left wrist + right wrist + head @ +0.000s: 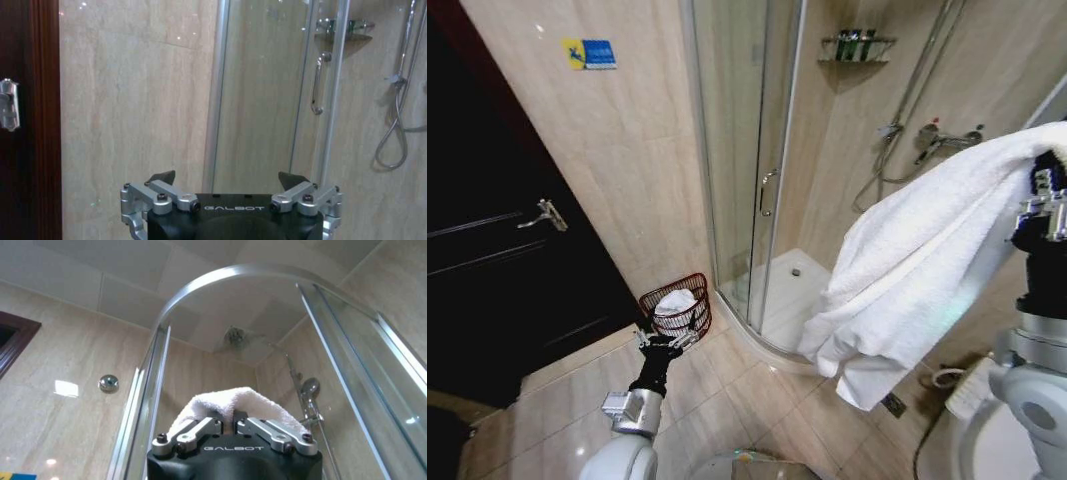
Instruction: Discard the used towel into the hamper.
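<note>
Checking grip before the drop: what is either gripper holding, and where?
The right gripper pinches a fold of the white towel, the rest hanging below. The left gripper is open, holding nothing.

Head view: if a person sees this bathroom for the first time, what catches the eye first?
First, the big white towel hanging high on the right, held up by the right gripper with its jaws shut on a fold. Next, the hamper on the floor by the shower door, with something white already inside. The left gripper, jaws open, sits low just in front of the hamper.
</note>
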Available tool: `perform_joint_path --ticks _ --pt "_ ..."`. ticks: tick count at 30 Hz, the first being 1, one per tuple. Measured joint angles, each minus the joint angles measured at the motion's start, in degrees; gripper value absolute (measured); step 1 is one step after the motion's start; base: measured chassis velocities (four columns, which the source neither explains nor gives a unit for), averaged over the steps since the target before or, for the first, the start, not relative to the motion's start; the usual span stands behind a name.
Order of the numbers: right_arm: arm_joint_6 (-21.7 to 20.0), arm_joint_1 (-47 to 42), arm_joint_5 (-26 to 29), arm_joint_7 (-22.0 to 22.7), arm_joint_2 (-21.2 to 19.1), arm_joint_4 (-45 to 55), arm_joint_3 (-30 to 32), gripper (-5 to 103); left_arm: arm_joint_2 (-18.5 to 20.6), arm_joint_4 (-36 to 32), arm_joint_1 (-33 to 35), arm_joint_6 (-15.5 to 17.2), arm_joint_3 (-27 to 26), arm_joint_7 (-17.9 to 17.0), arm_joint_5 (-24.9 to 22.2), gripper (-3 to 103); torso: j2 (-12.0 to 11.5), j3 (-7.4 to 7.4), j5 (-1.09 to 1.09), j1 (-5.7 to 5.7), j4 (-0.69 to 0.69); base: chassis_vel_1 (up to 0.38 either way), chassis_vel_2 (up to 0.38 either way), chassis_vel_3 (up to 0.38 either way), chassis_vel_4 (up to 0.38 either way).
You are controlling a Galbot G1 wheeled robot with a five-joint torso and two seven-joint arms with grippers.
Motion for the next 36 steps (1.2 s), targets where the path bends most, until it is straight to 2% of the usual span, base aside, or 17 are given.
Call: perform_joint_path --ticks 12,24,29,31,36 --pt "-0.02 0.00 -0.05 0.07 -0.16 0.00 -0.16 8 -0.01 0.00 0.00 0.00 0.00 0.00 0.00 100 -0.01 -0.02 -0.01 -0.03 0.01 0.092 0.064 -0.073 -0.073" --pt "-0.03 0.16 -0.05 0.29 -0.06 0.01 -0.65 8 0.01 0.00 0.00 0.00 0.00 0.00 0.00 100 -0.03 -0.02 0.01 -0.02 0.01 0.228 0.248 -0.250 -0.238" --pt "-0.02 0.31 0.03 0.48 -0.07 0.02 -1.06 8 0.05 0.00 0.00 0.00 -0.02 0.00 0.00 100 -0.04 -0.02 -0.05 -0.02 0.01 0.196 0.192 -0.183 -0.189" --pt "-0.02 0.37 -0.01 0.47 -0.05 0.02 -1.30 8 0.03 0.00 0.00 0.00 -0.02 -0.01 0.00 100 -0.04 -0.02 0.00 -0.01 0.05 0.078 0.046 -0.024 -0.010" --pt "-0.02 0.38 -0.19 0.43 -0.01 0.02 -1.59 8 0.00 0.00 0.00 0.00 0.00 -0.01 0.00 100 -0.04 -0.02 0.03 -0.02 0.02 -0.028 -0.012 0.025 0.039"
